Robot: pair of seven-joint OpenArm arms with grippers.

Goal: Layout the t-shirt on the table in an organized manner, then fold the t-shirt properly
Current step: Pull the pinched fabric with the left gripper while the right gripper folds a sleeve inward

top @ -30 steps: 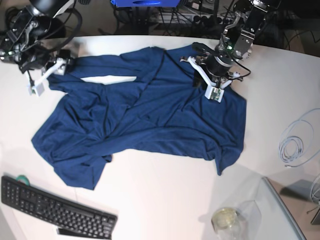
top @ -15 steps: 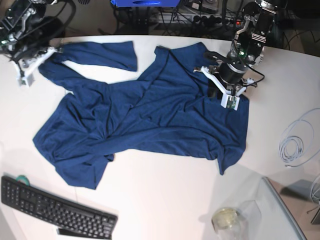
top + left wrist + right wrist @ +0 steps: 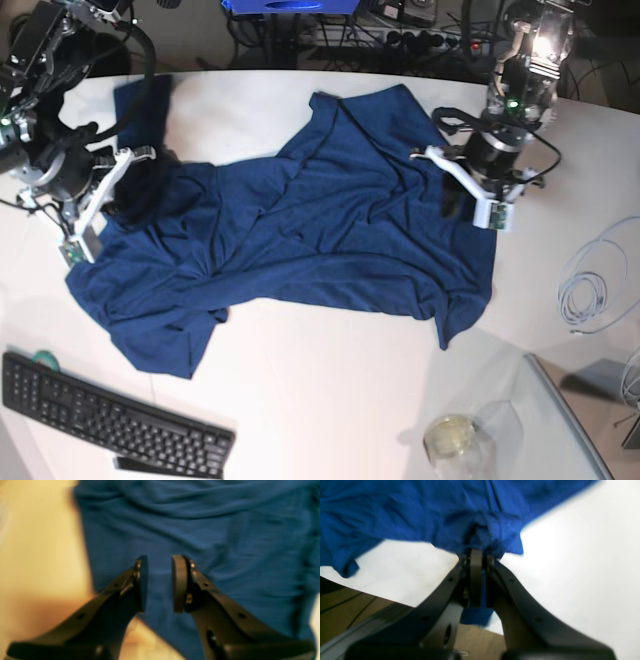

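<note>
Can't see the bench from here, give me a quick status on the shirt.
Right end effector shut on t-shirt edge. Left end effector open, over cloth. T-shirt crumpled on table. Keyboard near hem.

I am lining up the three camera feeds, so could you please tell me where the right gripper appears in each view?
Base: right gripper at the left edge, on the t-shirt.
Right wrist: bottom centre, shut on a bunched fold of shirt, above the table.
Left wrist: not in it; only the left gripper, slightly open.
Shared landmark: the navy t-shirt.
</note>
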